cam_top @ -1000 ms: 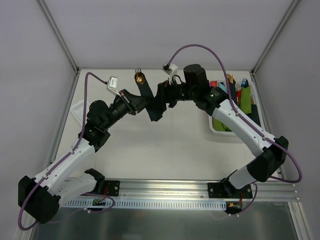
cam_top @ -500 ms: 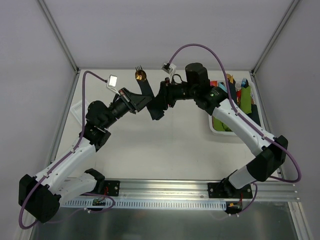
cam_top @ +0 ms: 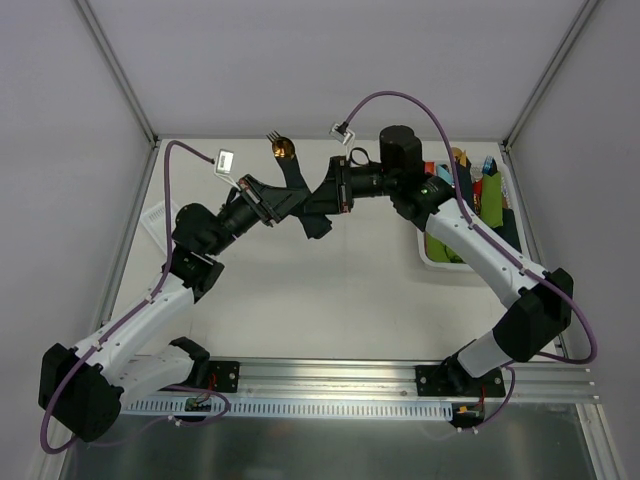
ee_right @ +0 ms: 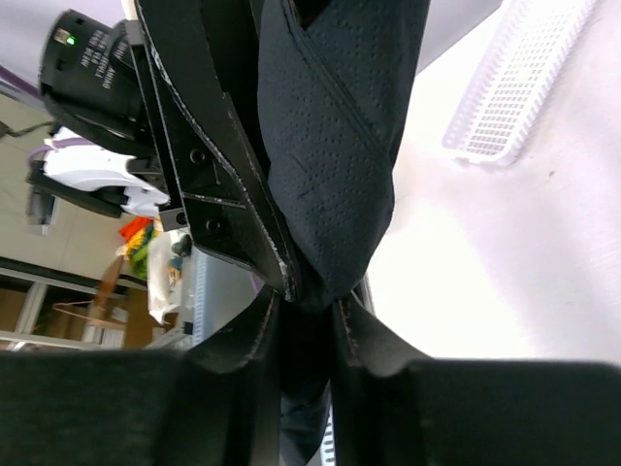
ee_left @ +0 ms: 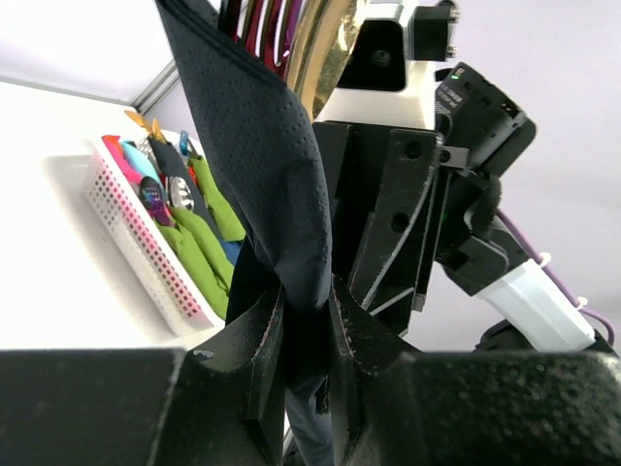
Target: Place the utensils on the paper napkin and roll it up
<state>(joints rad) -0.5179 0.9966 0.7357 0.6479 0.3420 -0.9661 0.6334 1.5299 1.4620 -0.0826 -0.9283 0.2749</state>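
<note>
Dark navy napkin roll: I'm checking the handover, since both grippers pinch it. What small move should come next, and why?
Probably open the left gripper. The dark navy paper napkin roll is pinched by both grippers, and the right gripper, nearer the white plastic basket of rolled bundles, could carry it there alone.

White mesh basket (cam_top: 440,262) at right edge of pale tabletop (cam_top: 330,300); inside, green rolls (ee_left: 199,243), a pink roll (ee_left: 112,150), dark bundles. Small white perforated tray (ee_right: 514,87) at far left.
</note>
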